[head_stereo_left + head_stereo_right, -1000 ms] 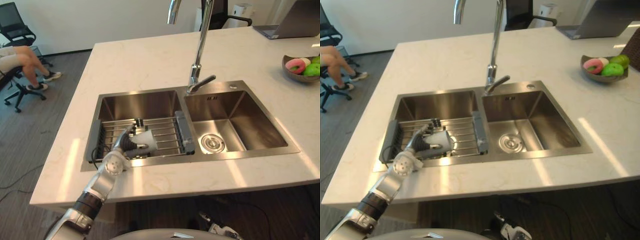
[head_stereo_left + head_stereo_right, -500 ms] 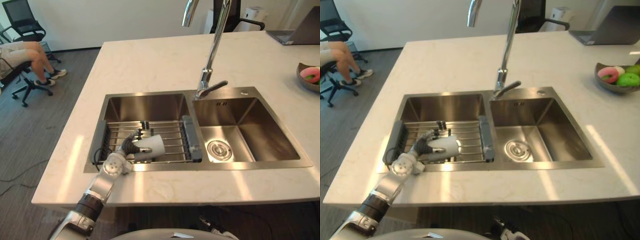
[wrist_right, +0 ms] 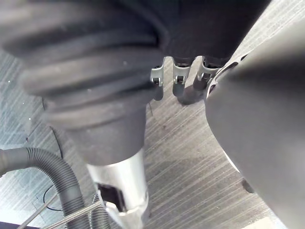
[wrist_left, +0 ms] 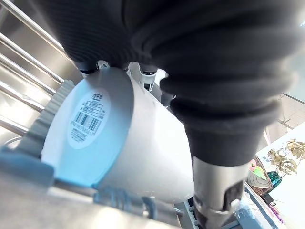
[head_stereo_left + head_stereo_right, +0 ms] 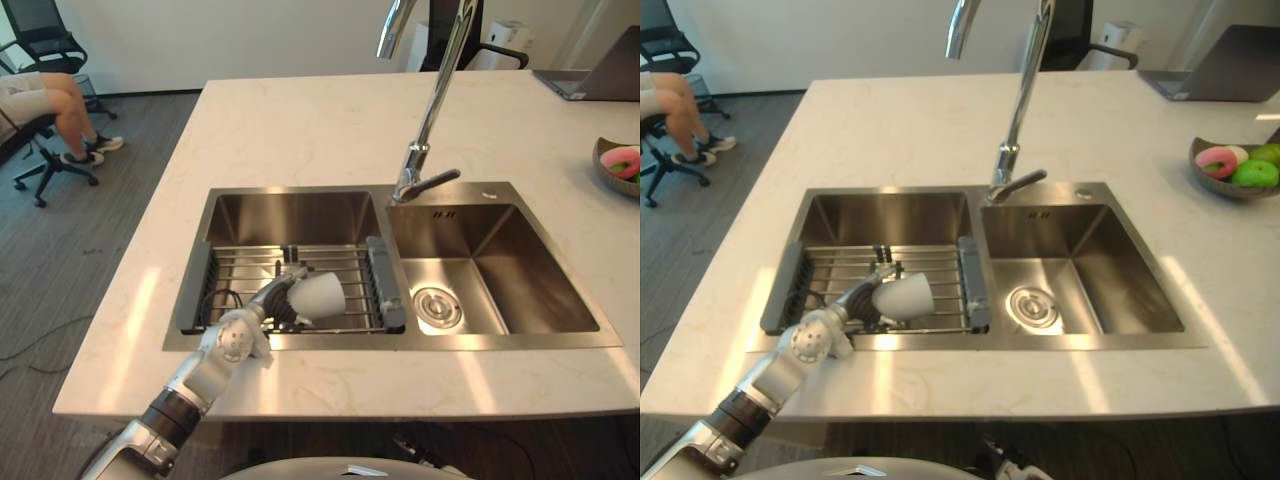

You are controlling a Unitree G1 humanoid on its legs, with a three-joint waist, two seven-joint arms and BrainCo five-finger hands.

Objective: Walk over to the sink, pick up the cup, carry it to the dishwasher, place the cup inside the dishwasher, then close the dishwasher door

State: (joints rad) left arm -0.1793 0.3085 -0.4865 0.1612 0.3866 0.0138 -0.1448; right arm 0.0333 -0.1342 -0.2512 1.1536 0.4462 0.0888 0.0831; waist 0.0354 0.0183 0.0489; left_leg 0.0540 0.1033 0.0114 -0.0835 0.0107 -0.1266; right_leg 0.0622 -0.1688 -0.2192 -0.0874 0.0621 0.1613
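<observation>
A white cup (image 5: pixel 322 294) is tilted on its side just above the wire rack (image 5: pixel 240 272) in the left basin of the sink (image 5: pixel 290 212). My left hand (image 5: pixel 279 299) is closing on it from the front left, with its thumb and fingers round the cup's wall. The left wrist view shows the cup's base (image 4: pixel 88 138) with a barcode label, and my thumb (image 4: pixel 215 191) lies along the cup's side. My right hand (image 3: pixel 125 186) hangs low over the dark wood floor, its fingers relaxed and holding nothing.
A tall faucet (image 5: pixel 432 110) stands between the basins; the right basin (image 5: pixel 480 270) has a round drain (image 5: pixel 436 308). A fruit bowl (image 5: pixel 1232 168) and a laptop (image 5: pixel 1225 78) sit at the counter's right. A person (image 5: pixel 45 105) sits on an office chair at the far left.
My left hand has moved with the cup over the rack, a little to the right. The camera has shifted, so the whole scene sits differently.
</observation>
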